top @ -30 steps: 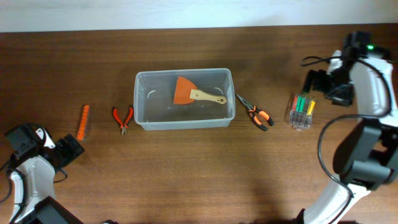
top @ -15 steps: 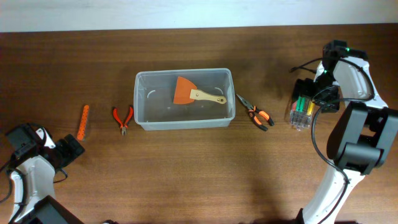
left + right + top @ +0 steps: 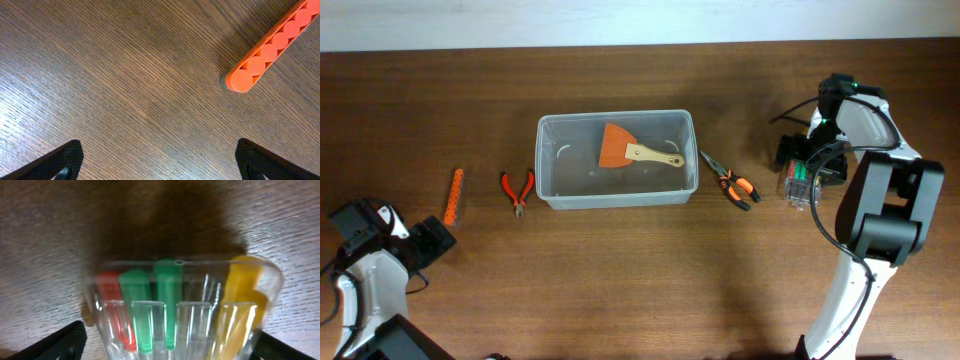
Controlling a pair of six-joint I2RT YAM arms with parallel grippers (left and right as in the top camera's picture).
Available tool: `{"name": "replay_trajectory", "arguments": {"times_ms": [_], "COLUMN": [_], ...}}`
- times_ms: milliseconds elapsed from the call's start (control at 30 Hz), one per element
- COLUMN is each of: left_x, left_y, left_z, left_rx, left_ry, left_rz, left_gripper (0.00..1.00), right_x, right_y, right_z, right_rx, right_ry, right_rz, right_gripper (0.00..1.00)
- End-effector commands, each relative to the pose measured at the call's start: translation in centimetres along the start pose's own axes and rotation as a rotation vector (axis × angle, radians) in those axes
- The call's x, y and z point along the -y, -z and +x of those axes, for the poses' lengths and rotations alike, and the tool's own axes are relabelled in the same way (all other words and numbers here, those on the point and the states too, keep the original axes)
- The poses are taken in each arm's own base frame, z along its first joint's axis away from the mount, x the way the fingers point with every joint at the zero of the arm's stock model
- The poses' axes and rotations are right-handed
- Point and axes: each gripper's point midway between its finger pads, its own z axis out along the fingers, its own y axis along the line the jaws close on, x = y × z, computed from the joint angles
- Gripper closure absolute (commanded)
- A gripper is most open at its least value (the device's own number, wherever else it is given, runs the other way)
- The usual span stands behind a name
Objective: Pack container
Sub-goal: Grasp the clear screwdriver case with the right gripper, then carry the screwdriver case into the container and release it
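The container (image 3: 616, 117), a large clear bin, stands at the table's middle with an orange scraper (image 3: 630, 150) inside. My right gripper (image 3: 807, 165) hangs open over the small clear case of coloured screwdrivers (image 3: 800, 182). In the right wrist view the case (image 3: 180, 295) fills the gap of that gripper (image 3: 170, 342), with a black fingertip (image 3: 60, 342) on either side of it and a little space at the left one. My left gripper (image 3: 432, 240) rests open at the near left; in its wrist view this gripper (image 3: 160, 157) holds nothing over bare wood.
Red-handled pliers (image 3: 517, 190) and an orange bit strip (image 3: 455, 195) lie left of the bin. The strip's end (image 3: 270, 47) shows ahead of my left fingers. Orange-and-black long-nose pliers (image 3: 730, 183) lie between the bin and the screwdriver case.
My right arm has swung in from the far right edge and come down over the screwdriver case. The left arm has stayed still.
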Motion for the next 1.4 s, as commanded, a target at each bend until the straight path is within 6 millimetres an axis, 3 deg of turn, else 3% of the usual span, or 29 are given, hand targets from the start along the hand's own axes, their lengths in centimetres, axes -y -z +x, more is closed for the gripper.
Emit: {"name": "replay_trajectory", "arguments": {"times_ms": [0, 200, 433, 667, 767, 900, 1100, 1167, 1233, 1367], "left_x": [0.1, 0.1, 0.1, 0.1, 0.1, 0.1, 0.1, 0.1, 0.1, 0.1], "left_y": [0.1, 0.1, 0.1, 0.1, 0.1, 0.1, 0.1, 0.1, 0.1, 0.1], "left_z": [-0.6, -0.6, -0.6, -0.6, -0.6, -0.6, -0.6, -0.6, -0.6, -0.6], "left_rx": [0.008, 0.008, 0.008, 0.008, 0.008, 0.009, 0.008, 0.008, 0.008, 0.009], "left_ry": [0.013, 0.013, 0.013, 0.013, 0.013, 0.013, 0.013, 0.013, 0.013, 0.013], "left_rz": [0.01, 0.01, 0.01, 0.01, 0.01, 0.01, 0.01, 0.01, 0.01, 0.01], "left_gripper": [0.01, 0.01, 0.01, 0.01, 0.01, 0.01, 0.01, 0.01, 0.01, 0.01], "right_x": [-0.1, 0.0, 0.5, 0.5, 0.8, 1.0, -1.8, -3.8, -7.6, -14.3], "right_y": [-1.3, -1.3, -1.3, -1.2, -0.2, 3.5, 12.9, 15.9, 19.4, 23.1], "right_z": [0.5, 0.6, 0.6, 0.6, 0.4, -0.9, -2.4, -2.2, -1.5, 0.5], "right_rx": [-0.035, -0.04, -0.04, -0.037, -0.023, 0.047, 0.227, 0.289, 0.368, 0.475], "right_ry": [-0.009, -0.008, -0.008, -0.007, -0.006, -0.004, 0.054, 0.119, 0.237, 0.456], "right_rz": [-0.002, 0.007, 0.031, 0.033, 0.054, 0.078, 0.04, 0.02, -0.028, -0.063], "right_gripper": [0.09, 0.26, 0.39, 0.42, 0.48, 0.49, 0.52, 0.52, 0.52, 0.52]}}
